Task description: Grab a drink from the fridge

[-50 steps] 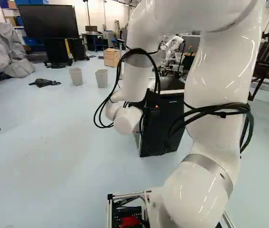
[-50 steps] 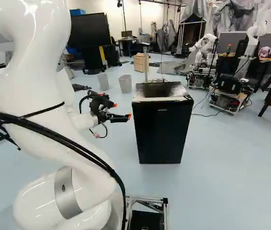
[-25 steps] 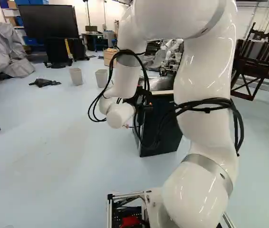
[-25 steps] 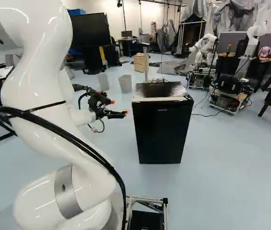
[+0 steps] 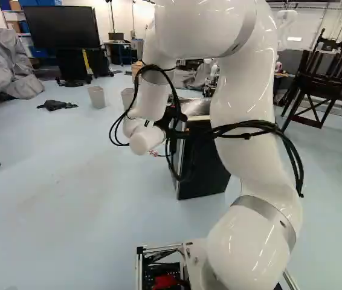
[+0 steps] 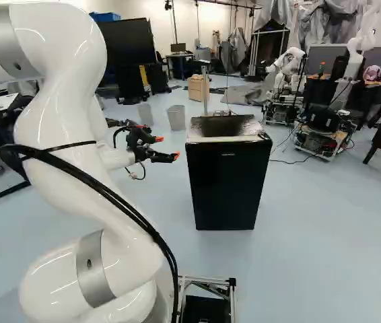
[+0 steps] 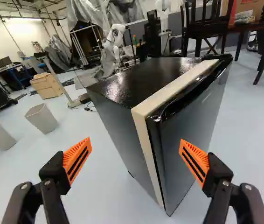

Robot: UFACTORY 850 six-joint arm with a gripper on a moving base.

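Note:
The black mini fridge [image 6: 227, 178] stands upright on the floor with its door shut; no drink is visible. In the right base view my gripper [image 6: 166, 148] is left of the fridge, near the height of its upper part, with a gap between them. In the wrist view the gripper [image 7: 135, 156] is open and holds nothing. Ahead of the fingers is the fridge [image 7: 122, 128], showing its side, its glossy top and the pale strip along the door's edge. One orange pad [image 7: 195, 161] overlaps the door face in that view; contact cannot be made out.
Two grey bins [image 6: 176, 118] and a wooden cabinet [image 6: 198, 87] stand beyond the fridge. Another robot [image 6: 288, 70] is at the back. Dark wooden chairs [image 5: 319, 78] stand at the right of the left base view. A large screen [image 5: 62, 28] is at the back left.
My arm has swung left in the left base view, and the gripper has drawn slightly away from the fridge in the right base view. Base and fridge have not moved.

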